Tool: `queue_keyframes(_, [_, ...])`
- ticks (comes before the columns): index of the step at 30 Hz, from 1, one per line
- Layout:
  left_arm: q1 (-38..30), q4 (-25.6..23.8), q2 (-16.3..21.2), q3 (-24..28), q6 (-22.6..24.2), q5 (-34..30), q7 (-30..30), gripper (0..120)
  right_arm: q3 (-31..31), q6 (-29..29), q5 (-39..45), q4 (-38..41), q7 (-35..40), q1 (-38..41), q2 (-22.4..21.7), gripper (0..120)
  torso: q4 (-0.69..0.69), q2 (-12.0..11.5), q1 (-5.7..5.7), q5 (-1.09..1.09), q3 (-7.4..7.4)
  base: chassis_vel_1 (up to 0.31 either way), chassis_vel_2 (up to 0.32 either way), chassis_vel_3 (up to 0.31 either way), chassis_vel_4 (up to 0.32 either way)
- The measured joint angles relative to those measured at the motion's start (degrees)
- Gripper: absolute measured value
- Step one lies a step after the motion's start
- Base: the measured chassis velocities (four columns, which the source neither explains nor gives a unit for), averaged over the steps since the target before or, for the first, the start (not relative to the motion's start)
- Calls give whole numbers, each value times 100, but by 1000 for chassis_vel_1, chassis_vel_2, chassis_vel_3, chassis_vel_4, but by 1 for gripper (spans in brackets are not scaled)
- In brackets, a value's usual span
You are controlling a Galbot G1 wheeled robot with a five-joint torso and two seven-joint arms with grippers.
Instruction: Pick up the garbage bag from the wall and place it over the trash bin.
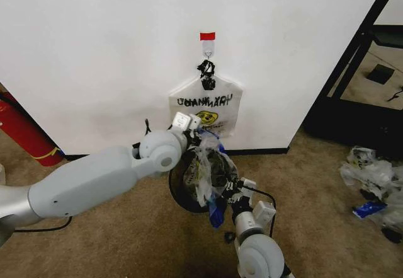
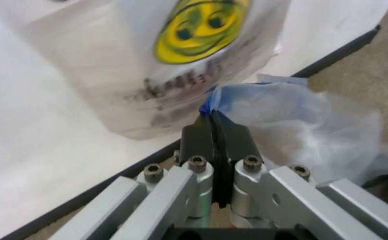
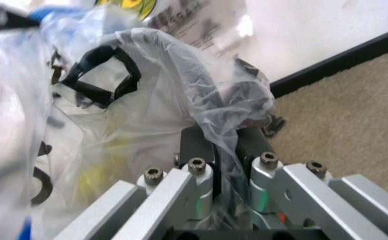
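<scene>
Thin, see-through white plastic is what I have in both grippers: the garbage bag (image 1: pixel 211 167), crumpled, with blue patches, is stretched between them just above the small round black wire-mesh trash bin (image 1: pixel 184 186) on the carpet, close to the black baseboard. My left gripper (image 2: pixel 215 131) has its jaws pressed tight together on a blue-edged fold at the side nearer the plain white wall (image 1: pixel 94 51). My right gripper (image 3: pixel 223 150) is clamped on a twist of film at the near side.

A second white smiley bag (image 1: pixel 206 106) hangs from the small hook (image 1: pixel 207 53) under the red tape strip (image 1: pixel 207 36), right behind my left gripper.

My worries: the film is thin, so pulling the two grippers apart too hard could tear it or slip it out of a pinch. The mouth looks bunched rather than spread, so it may catch only part of the rim. The bin looks light and may tip if the bag drags on it. The left arm could also snag the hanging bag.

Lettering on the hanging bag appears mirrored, likely "THANK YOU"; smaller print below the yellow smiley is unreadable.
</scene>
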Motion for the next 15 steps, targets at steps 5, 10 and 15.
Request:
queue_keyframes(5, [102,-29,223,-152,5,-30,92,0,131,53,170,110,-34,-28,-97,2,-1,0,0,1,0,0,0,0,0])
queue_keyframes(10, [346,-82,485,-370,1,-3,230,0,329,119,394,245,-118,-103,-185,2,-1,0,0,0,0,0,0,0,0])
queue_keyframes(15, [813,-101,827,-704,-53,97,445,0,493,229,663,401,-359,-228,-337,2,1,0,0,0,0,0,0,0,0])
